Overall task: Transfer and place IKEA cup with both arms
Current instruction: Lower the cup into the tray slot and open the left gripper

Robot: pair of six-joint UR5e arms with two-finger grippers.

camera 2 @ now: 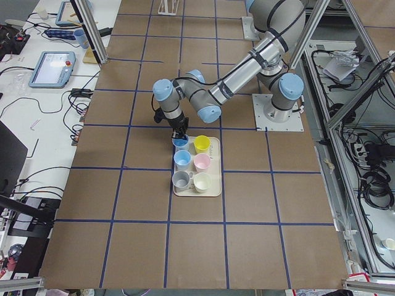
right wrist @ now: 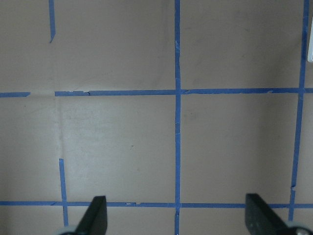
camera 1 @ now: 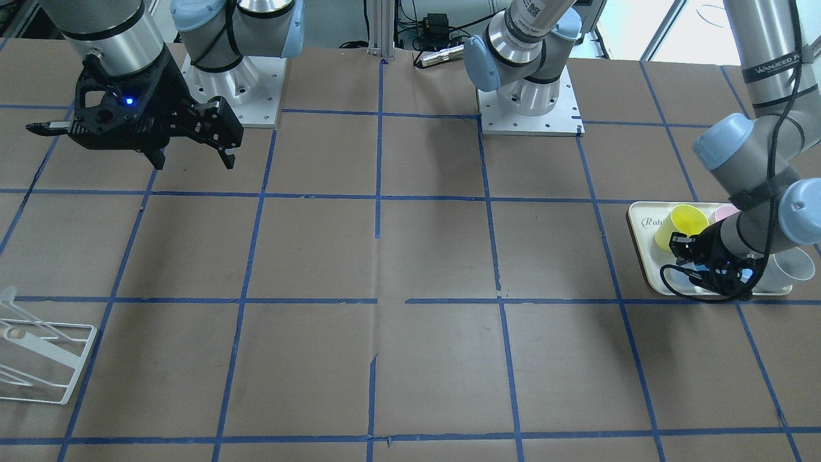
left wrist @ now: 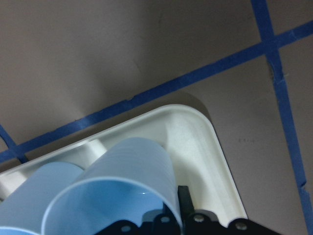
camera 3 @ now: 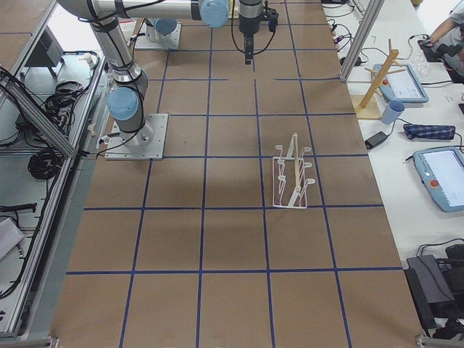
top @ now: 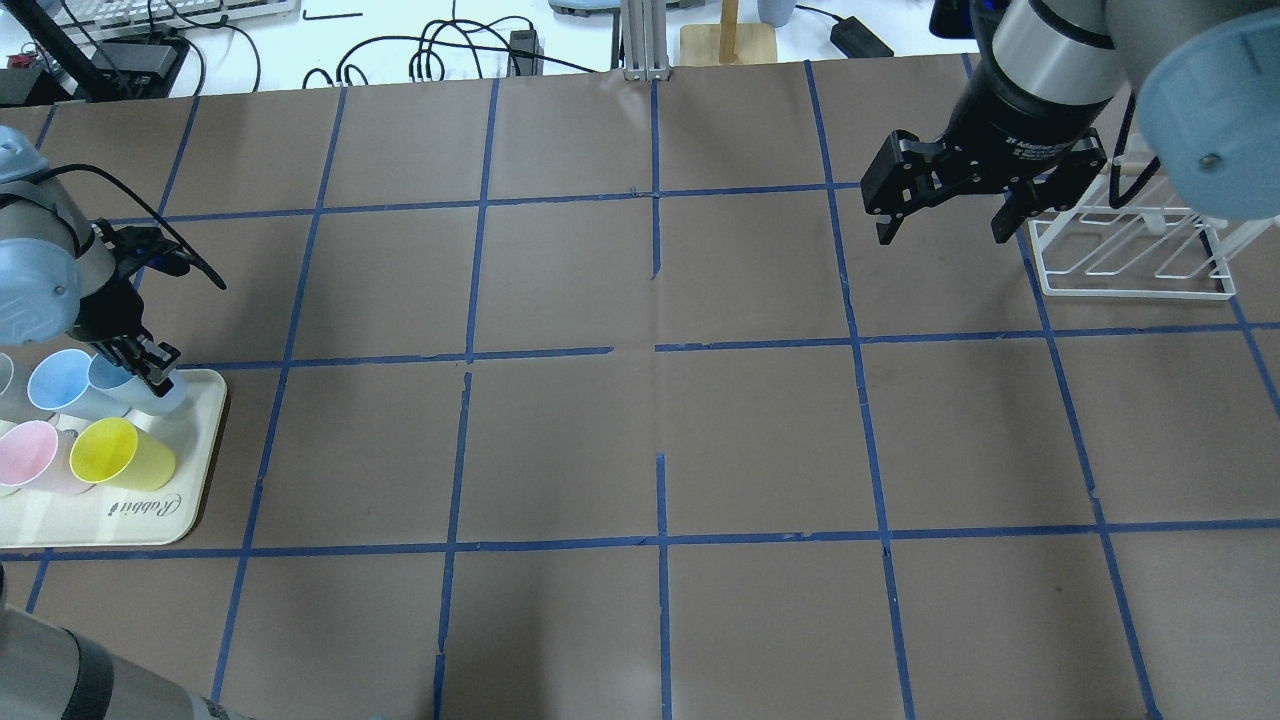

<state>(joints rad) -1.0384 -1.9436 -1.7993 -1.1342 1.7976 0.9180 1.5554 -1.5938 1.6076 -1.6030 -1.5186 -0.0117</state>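
The pale-blue IKEA cup (top: 120, 382) stands at the far corner of the white tray (top: 190, 500) on my left side. My left gripper (top: 152, 362) reaches down onto its rim. In the left wrist view the cup (left wrist: 122, 191) fills the lower left, and one finger (left wrist: 183, 198) presses on its outer wall; the other finger is hidden inside. The gripper looks shut on the cup wall. My right gripper (top: 940, 225) hangs open and empty above the table beside the wire rack, with bare table between its fingertips (right wrist: 98, 218).
The tray also holds a twin blue cup (top: 55, 380), a yellow cup (top: 110, 450), a pink cup (top: 28, 455) and a grey cup (camera 2: 181, 179). A white wire rack (top: 1130, 260) stands at the far right. Blue tape lines grid the brown table.
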